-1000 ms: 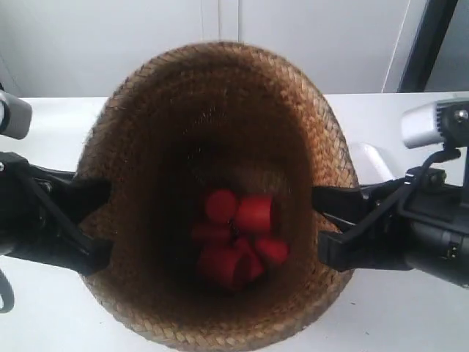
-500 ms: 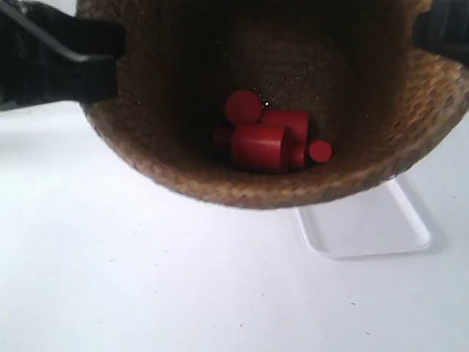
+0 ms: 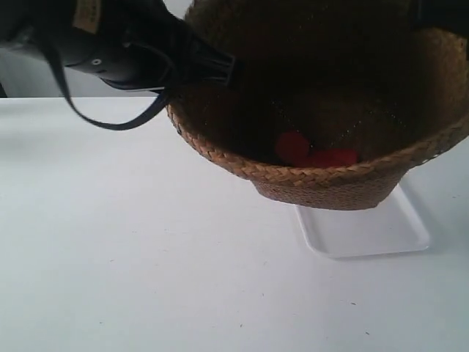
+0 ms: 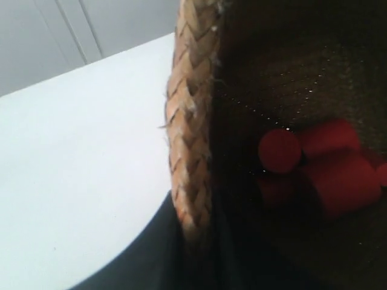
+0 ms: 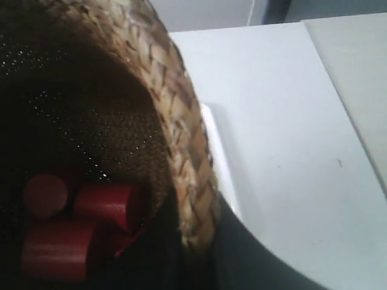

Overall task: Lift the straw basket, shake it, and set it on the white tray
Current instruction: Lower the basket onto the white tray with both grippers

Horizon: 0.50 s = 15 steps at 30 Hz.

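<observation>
1 basket (image 3: 322, 183), 1 tray (image 3: 366, 233), at least 4 red cylinders (image 4: 280, 150) in the basket. Left fingers (image 4: 142, 260) and right fingers (image 5: 254, 254) each pinch the basket rim. Basket is held up off the bench (image 3: 146, 257), overlapping the tray's far edge in exterior view. Versus 0.5 s ago: basket shifted right, outer wall now shows, cylinders mostly behind rim, tray same spot. Mouth tipped toward exterior camera, long axis leaning away

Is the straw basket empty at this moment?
No, several red cylindrical pieces lie together at the bottom of the straw basket, plainly seen in the left wrist view.
</observation>
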{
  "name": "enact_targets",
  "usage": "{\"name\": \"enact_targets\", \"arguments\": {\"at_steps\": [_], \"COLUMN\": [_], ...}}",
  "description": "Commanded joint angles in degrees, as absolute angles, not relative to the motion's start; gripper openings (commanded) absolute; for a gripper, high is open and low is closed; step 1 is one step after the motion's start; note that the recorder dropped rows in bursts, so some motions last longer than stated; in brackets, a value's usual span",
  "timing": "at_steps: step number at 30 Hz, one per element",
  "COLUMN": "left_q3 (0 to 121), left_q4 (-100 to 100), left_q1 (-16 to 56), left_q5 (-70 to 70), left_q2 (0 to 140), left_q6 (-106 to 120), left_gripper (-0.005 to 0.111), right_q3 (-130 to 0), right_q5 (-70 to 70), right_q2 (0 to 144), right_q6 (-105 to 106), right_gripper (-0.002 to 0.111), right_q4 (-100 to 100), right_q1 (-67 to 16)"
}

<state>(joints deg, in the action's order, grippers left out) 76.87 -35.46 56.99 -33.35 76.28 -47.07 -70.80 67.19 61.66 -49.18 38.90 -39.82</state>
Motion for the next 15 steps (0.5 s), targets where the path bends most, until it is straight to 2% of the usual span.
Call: {"name": "enact_targets", "arguments": {"at_steps": [1, 6, 10, 12, 15], "left_q3": [80.87, 86.23, 89.94, 92.41, 94.37], "left_q4": [-25.35, -10.98, -10.72, -11.3, -11.3], "left_q1": [51.14, 46.33, 45.82, 45.82, 45.82], "left_q5": [-35.25, -34.91, -34.05, -33.96, -32.71], "left_q2": [81.72, 87.15, 92.27, 95.31, 97.45], "left_q6": [-33.5, -20.96, -19.03, -19.03, -19.03], "left_gripper": [0.0, 0.0, 0.0, 0.0, 0.0], "right_q3": [-71.64, -71.64, -70.16, -70.16, -70.11], "right_q5": [69.41, 68.2, 56.01, 55.64, 54.01], "right_q2": [65.75, 69.94, 72.57, 76.38, 79.0], "right_q6": [-46.3, -40.87, -32.68, -28.52, -26.93], "right_gripper": [0.0, 0.0, 0.0, 0.0, 0.0], "right_q4": [45.09, 41.32, 27.14, 25.3, 23.73], "right_q1": [-34.79, -24.76, -9.76, -4.41, -2.09]}}
